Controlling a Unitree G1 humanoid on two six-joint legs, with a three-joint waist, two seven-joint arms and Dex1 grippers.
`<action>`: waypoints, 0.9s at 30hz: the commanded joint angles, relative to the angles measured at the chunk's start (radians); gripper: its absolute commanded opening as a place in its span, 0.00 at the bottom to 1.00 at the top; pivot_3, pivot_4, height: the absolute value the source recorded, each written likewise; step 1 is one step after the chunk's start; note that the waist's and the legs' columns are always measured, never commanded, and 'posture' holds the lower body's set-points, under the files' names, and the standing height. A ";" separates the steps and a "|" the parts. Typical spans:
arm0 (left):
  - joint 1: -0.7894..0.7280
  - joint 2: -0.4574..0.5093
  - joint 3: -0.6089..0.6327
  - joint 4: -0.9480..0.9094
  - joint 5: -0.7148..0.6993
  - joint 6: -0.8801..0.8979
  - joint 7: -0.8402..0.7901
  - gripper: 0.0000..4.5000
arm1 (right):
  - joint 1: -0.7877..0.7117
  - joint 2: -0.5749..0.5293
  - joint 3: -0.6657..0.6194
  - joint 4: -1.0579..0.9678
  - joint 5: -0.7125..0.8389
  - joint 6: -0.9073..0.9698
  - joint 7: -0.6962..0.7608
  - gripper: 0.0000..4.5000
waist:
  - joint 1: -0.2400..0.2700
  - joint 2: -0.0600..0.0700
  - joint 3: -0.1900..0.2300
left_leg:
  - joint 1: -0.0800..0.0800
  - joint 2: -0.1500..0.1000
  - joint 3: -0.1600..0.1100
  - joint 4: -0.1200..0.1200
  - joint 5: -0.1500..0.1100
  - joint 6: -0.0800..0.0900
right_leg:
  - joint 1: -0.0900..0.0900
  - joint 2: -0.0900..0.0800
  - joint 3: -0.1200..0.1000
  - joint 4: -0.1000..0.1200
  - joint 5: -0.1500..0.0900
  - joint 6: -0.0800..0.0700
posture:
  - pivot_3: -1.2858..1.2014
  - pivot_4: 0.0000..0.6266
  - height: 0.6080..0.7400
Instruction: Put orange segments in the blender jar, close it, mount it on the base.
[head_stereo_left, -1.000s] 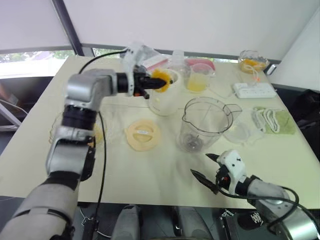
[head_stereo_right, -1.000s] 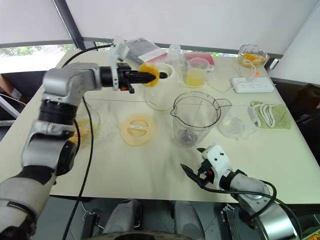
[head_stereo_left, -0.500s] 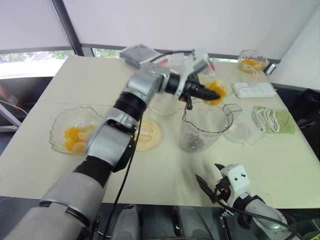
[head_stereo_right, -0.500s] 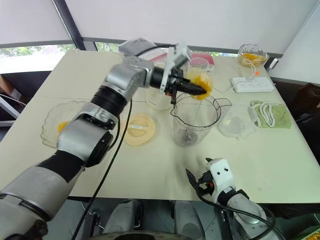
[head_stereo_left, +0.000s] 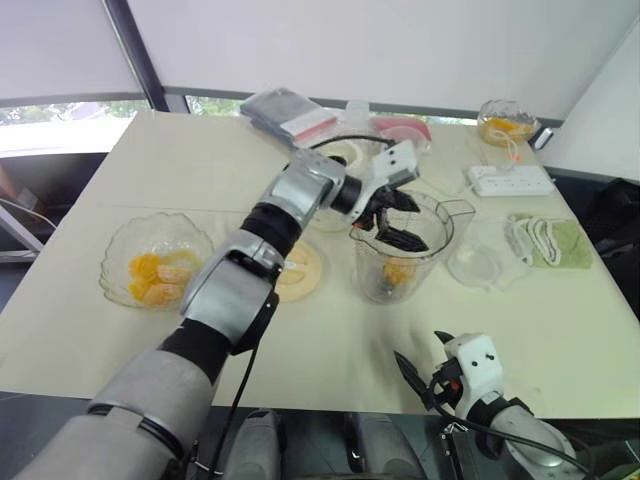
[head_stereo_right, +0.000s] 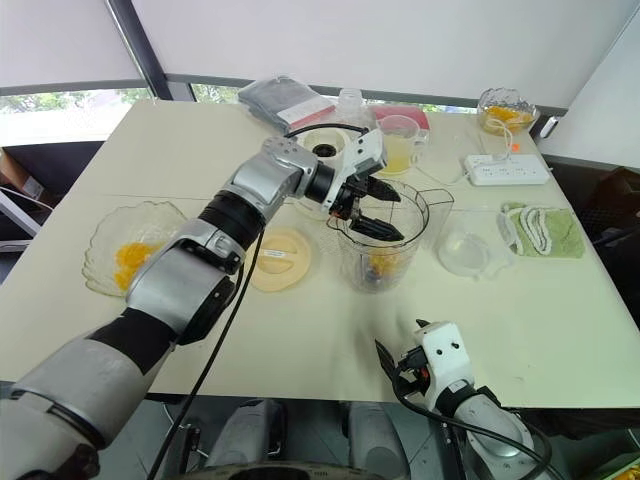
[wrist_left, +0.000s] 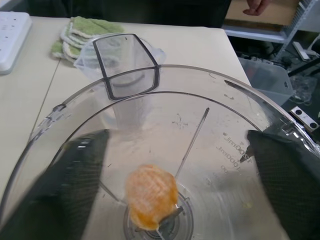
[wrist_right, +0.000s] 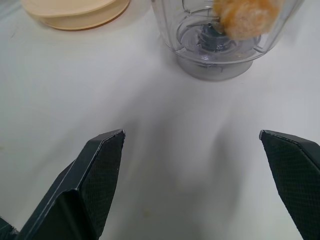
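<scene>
Generally, the table (head_stereo_left: 90, 330) was in order, with the work laid across its middle. The blender jar (head_stereo_left: 372, 272) stood upright and uncovered near the centre. The white base (head_stereo_right: 322, 150) stood just behind it, and the cream lid (head_stereo_right: 272, 258) lay flat on its left. The glass bowl (head_stereo_left: 128, 236), well apart to the left, held several more segments.

The left gripper (head_stereo_left: 408, 222) hung at the jar's mouth with its fingers spread wide and nothing between them. The right gripper (wrist_right: 190, 135) sat low by the near edge of the table, likewise spread and empty.

One orange segment (wrist_left: 151, 195) lay at the bottom of the jar against the blade hub.

Assessment: loading is in hand and this drop looks complete. The left arm should lift straight up, keeping both fingers off the jar wall so the light jar is not tipped. Only then should it swing to the bowl.
</scene>
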 joint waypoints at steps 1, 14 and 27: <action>-0.023 0.007 0.047 -0.042 -0.018 0.008 0.015 0.99 | 0.000 -0.010 -0.018 -0.031 0.012 -0.010 0.021 1.00 | 0.000 0.000 0.000 | 0.000 0.000 0.000 0.000 0.000 0.000 | 0.000 0.000 0.000 0.000 0.000 0.000 | 0.52 0.24 1.00; -0.095 0.012 0.227 -0.081 -0.103 0.110 0.193 0.99 | -0.076 -0.043 -0.042 0.038 0.014 -0.008 0.095 1.00 | 0.000 0.000 0.000 | 0.000 0.000 0.000 0.000 0.000 0.000 | 0.000 0.000 0.000 0.000 0.000 0.001 | 0.52 0.24 1.00; 0.245 0.325 0.340 -0.486 -0.172 0.256 0.295 0.99 | -0.194 -0.036 -0.279 0.133 -0.006 -0.088 0.012 1.00 | 0.000 0.006 0.000 | 0.002 0.001 -0.001 -0.003 0.000 0.000 | 0.000 0.000 -0.001 0.002 0.002 0.005 | 0.52 0.24 1.00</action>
